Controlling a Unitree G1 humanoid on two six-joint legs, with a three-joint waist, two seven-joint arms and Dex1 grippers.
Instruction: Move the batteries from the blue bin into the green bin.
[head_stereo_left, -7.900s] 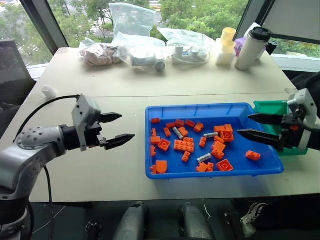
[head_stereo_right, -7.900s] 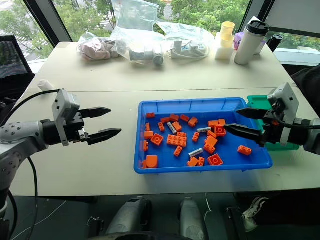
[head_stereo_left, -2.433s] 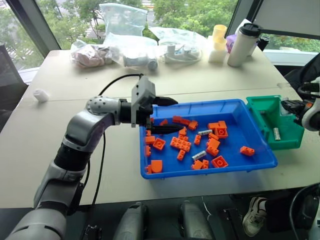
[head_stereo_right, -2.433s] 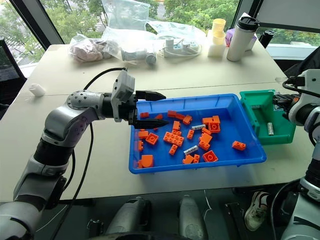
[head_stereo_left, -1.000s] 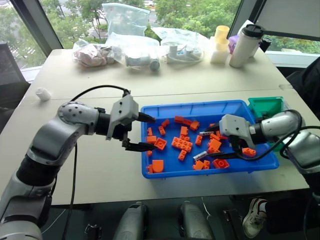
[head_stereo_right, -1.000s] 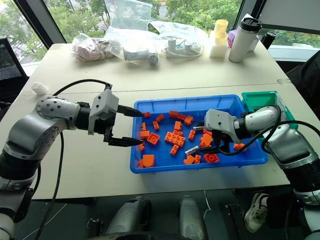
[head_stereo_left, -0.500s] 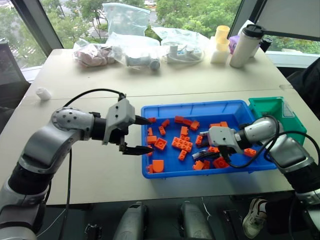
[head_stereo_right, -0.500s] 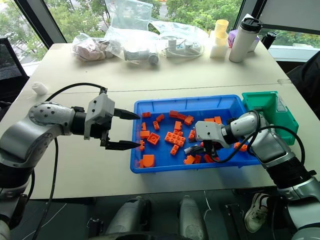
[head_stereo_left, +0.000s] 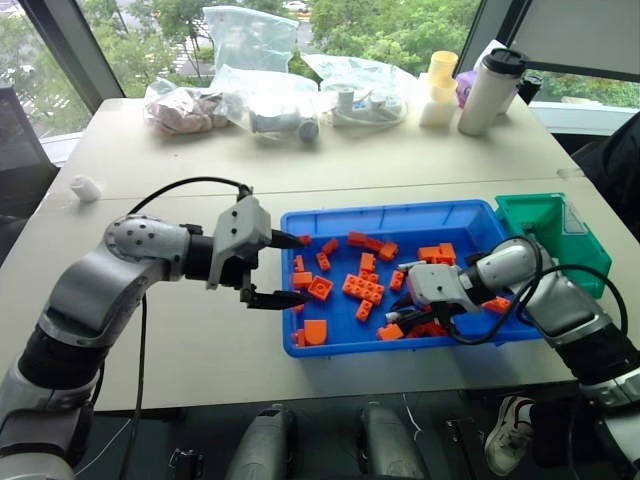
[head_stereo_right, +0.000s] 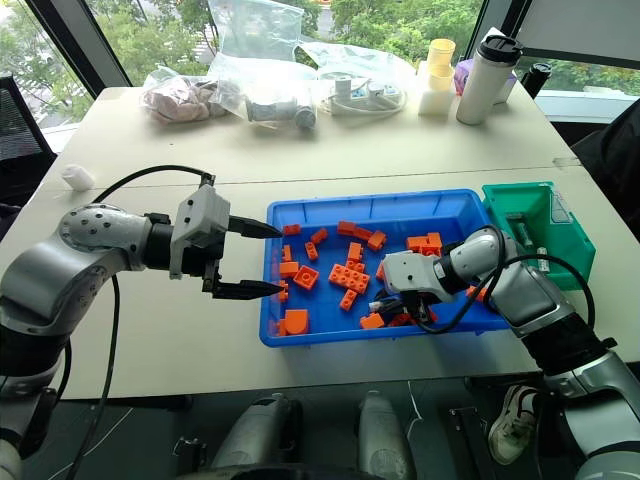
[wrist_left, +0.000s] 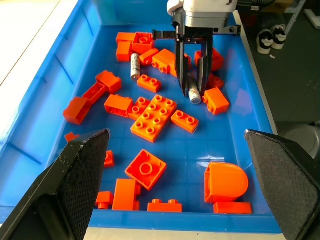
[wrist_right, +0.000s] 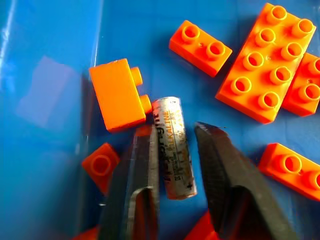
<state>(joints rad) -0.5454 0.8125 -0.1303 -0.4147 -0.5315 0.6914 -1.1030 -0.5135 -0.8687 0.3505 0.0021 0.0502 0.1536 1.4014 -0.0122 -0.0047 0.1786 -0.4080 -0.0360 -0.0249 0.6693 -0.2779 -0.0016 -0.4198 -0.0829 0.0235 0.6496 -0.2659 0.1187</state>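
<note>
Gripping a battery (wrist_right: 173, 147), the right pincer (wrist_left: 193, 86) has its two black fingers (wrist_right: 141, 175) closed on the cylinder's long sides, down among the orange bricks (wrist_left: 153, 117) at the near right part of the blue bin (head_stereo_left: 470, 222). The held battery lies on the bin floor, one end just beside a small brick (wrist_right: 117, 95). A second battery (wrist_left: 133, 65) lies free in the bin, farther along among bricks, apart from the pincer. Left pincer (head_stereo_left: 289, 269) hangs at the bin's left edge, fingers spread wide, nothing between them; upper finger reaches over the rim, lower finger reaches over it too. Green bin (head_stereo_left: 556, 226) stands touching the blue bin's right end; I cannot tell what it holds. Both bins sit on the table (head_stereo_left: 170, 340). Bags (head_stereo_left: 270, 95), cups (head_stereo_left: 442, 90) and a flask (head_stereo_left: 493, 90) stand along the far edge, well apart.
</note>
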